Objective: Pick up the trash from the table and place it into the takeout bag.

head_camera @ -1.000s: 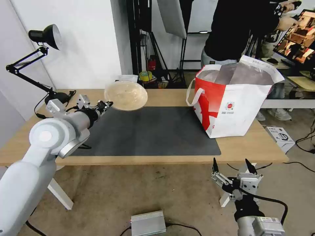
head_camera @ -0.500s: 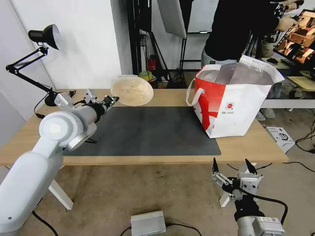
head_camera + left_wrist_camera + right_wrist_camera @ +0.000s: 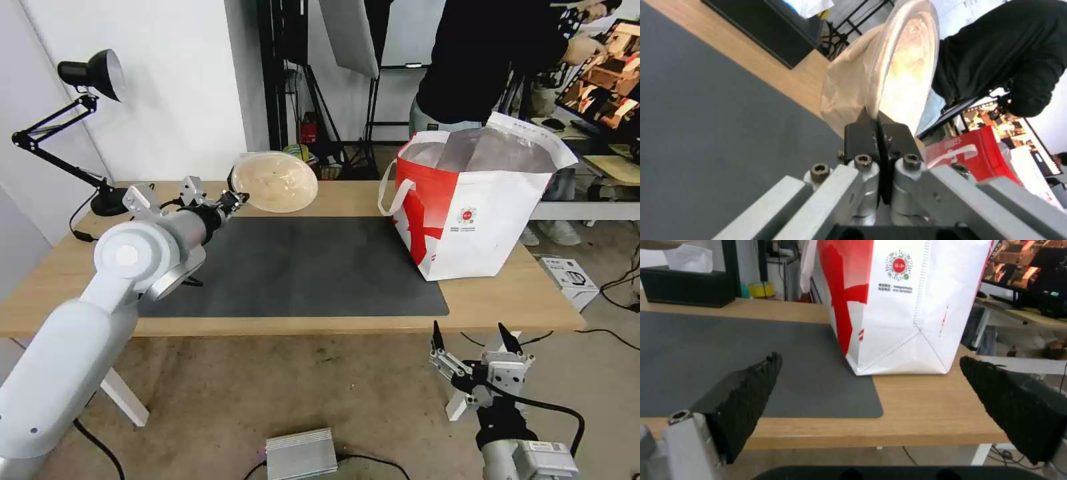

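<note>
Reaching over the table (image 3: 507, 293), left end effector (image 3: 238, 198) pinching tilted bowl (image 3: 275, 181) rim.

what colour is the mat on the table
Dark grey mat, plain with no pattern; clearest in the head view.

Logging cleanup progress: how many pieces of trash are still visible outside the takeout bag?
1: the beige pulp bowl, tilted and pinched at its rim by the left tool above the table's far edge. Others may be hidden inside the takeout bag.

Beige pulp bowl (image 3: 274, 181) airborne, tilted on edge
</note>
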You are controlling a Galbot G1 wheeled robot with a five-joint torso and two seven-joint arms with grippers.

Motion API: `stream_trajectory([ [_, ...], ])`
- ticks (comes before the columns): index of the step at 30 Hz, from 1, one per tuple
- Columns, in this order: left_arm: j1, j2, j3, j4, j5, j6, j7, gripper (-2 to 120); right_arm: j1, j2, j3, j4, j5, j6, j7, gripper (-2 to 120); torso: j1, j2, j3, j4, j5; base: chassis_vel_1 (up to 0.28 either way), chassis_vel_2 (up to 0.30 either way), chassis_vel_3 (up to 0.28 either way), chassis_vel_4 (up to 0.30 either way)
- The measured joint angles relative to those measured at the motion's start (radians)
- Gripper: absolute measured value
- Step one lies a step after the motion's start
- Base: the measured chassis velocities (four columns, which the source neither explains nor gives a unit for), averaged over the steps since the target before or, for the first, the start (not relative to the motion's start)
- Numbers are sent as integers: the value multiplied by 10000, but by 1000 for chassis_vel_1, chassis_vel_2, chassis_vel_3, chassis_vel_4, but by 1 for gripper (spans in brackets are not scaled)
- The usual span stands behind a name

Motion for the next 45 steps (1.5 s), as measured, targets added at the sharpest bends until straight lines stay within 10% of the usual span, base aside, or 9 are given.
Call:
stream_trajectory([
  [45,-3220,-1983,2964,2196,909,-1070,908,0,0,0,0,0,0,0,0,100,0,1,0,0,0,0,0,0,0],
])
